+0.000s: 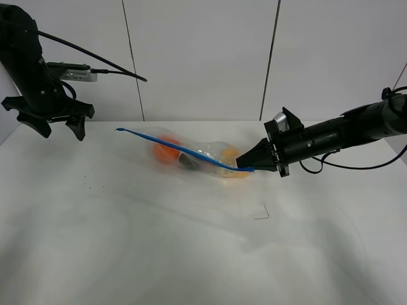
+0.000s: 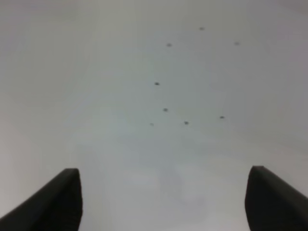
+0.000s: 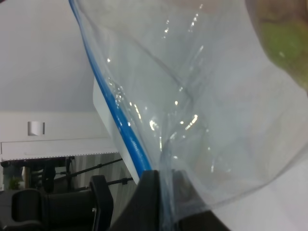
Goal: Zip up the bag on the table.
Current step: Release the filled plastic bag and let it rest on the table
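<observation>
- Bare white table fills the near part of the high view. The bag lies on it past the middle, a little to the left, and orange produce shows through the clear plastic.
- Its blue zip strip runs from the far left corner to the near right one, where the right gripper is closed on its end. I judge that this grip is there to keep the bag taut and steady, so that the strip can be pressed along its length.
- The left gripper hangs above the far left of the table, well apart from the bag, with its fingers spread. It is moving away from the bag and is not working on the strip.
- Left wrist view: two dark fingers stand wide apart with nothing between them. Below is only table with small dark specks.
- Right wrist view: the fingertips meet and pinch the bag at the end of the blue strip, and the crinkled plastic spreads away from them. Whether the strip is already sealed, I cannot tell.
</observation>
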